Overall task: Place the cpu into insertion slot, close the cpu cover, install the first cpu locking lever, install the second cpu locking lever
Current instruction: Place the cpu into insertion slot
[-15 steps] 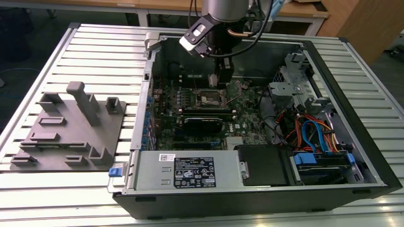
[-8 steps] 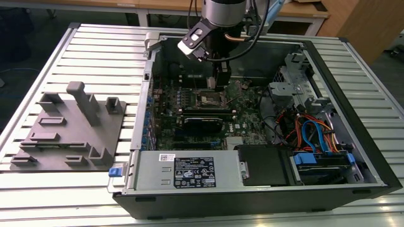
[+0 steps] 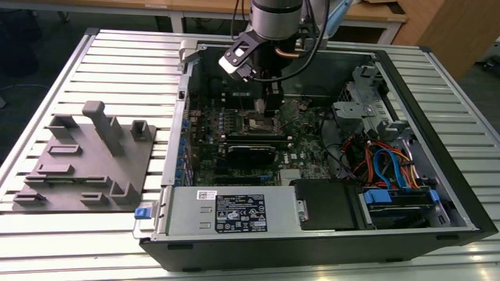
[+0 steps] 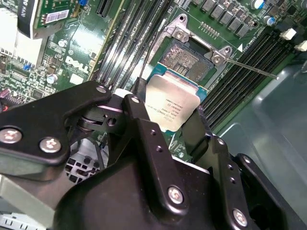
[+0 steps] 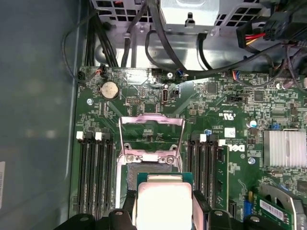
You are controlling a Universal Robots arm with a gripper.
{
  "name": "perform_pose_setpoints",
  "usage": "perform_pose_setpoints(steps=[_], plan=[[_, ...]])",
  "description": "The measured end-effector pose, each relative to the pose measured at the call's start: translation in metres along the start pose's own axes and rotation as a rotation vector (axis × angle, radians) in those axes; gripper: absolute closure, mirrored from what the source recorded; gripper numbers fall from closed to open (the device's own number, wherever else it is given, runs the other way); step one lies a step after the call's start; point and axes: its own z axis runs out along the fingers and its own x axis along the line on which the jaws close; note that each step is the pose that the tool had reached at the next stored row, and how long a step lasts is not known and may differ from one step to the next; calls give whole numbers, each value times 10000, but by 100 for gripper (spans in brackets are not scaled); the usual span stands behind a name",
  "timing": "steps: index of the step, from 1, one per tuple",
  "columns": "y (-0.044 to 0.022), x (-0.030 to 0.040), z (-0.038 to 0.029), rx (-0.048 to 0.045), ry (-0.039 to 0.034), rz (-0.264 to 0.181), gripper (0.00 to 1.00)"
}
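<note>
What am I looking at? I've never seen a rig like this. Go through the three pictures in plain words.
This is one robot arm working inside an open computer case that lies on a slatted table. The exterior view comes from a camera off the arm and takes in the whole scene. The two wrist views come from cameras riding on the arm, looking past its hand. At the exterior view's left, beside the case, sits a grey fixture block. The hand is shut on the cpu, the square silver chip, and holds it close to the insertion slot on the green motherboard. The slot's contacts lie bare. In the first wrist view the cpu cover stands open.
</note>
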Motion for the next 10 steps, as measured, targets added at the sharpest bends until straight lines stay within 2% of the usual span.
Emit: perform_pose_setpoints(steps=[10], plan=[[-1, 0, 13, 0, -1, 1, 46]])
